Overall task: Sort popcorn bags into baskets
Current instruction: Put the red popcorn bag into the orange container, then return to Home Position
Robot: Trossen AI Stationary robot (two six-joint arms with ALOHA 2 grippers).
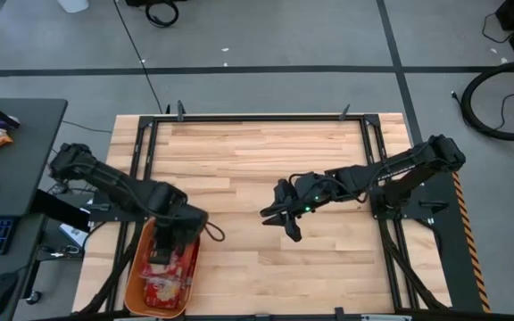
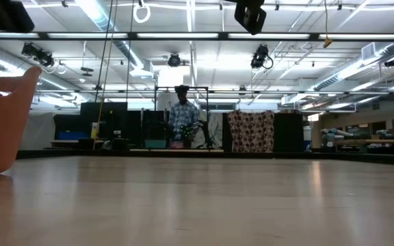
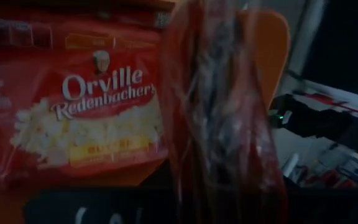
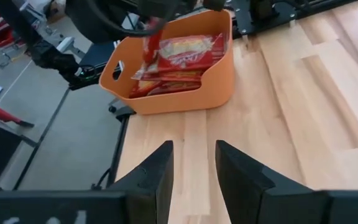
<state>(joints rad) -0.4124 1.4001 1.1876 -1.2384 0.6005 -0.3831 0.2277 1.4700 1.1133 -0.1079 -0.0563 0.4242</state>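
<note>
Orange basket (image 4: 185, 84) at 12 o'clock on wood table (image 4: 303, 124), holding stacked popcorn bags (image 4: 182, 59). Right gripper (image 4: 193, 163) fingers parted, empty, at 6 o'clock.

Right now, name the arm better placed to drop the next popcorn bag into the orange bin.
Left. The left gripper hangs over the orange bin, a red popcorn bag dangling from it. The right gripper is open, empty, mid-table.

Basket (image 4: 185, 93): orange. Popcorn bags (image 4: 182, 59): red, with white lettering and a cream-yellow popcorn picture. Table (image 1: 257, 169): pale wood planks. Arms: black. Cloth (image 2: 250, 132) hanging in the room behind: dark with a light floral pattern.
</note>
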